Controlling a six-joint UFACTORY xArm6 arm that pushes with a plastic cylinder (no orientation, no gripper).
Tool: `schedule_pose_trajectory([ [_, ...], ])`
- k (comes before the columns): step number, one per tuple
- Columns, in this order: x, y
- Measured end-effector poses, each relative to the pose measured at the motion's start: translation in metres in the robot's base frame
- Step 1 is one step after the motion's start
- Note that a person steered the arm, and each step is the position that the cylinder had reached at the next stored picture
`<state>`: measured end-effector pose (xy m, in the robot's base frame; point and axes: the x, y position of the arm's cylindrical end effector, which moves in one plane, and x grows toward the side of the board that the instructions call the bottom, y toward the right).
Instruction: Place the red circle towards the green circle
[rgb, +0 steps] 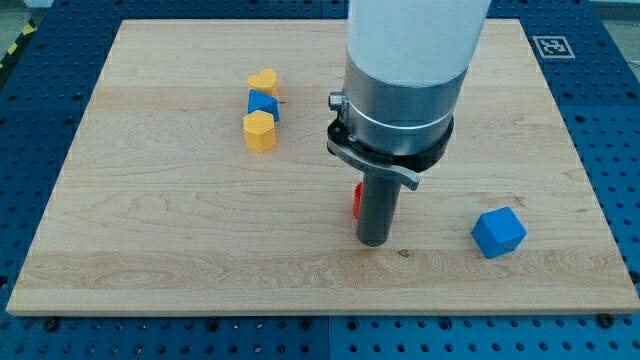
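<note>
A red block (356, 201) shows only as a thin sliver at the left side of the rod; its shape cannot be made out, as the rod hides most of it. My tip (374, 241) rests on the board just below and right of that red sliver, touching or nearly touching it. No green circle shows anywhere in the view; the arm's wide body covers the board's top middle.
A yellow heart (264, 81), a small blue block (263, 104) and a yellow hexagon (259, 131) stand in a tight column at the upper left. A blue cube (498, 232) sits at the lower right. The wooden board (150, 230) lies on a blue perforated table.
</note>
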<state>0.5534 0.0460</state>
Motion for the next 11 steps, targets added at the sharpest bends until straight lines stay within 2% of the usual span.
schedule_pose_trajectory([
  [3, -0.002, -0.006],
  [7, -0.048, 0.017],
  [11, -0.08, -0.015],
])
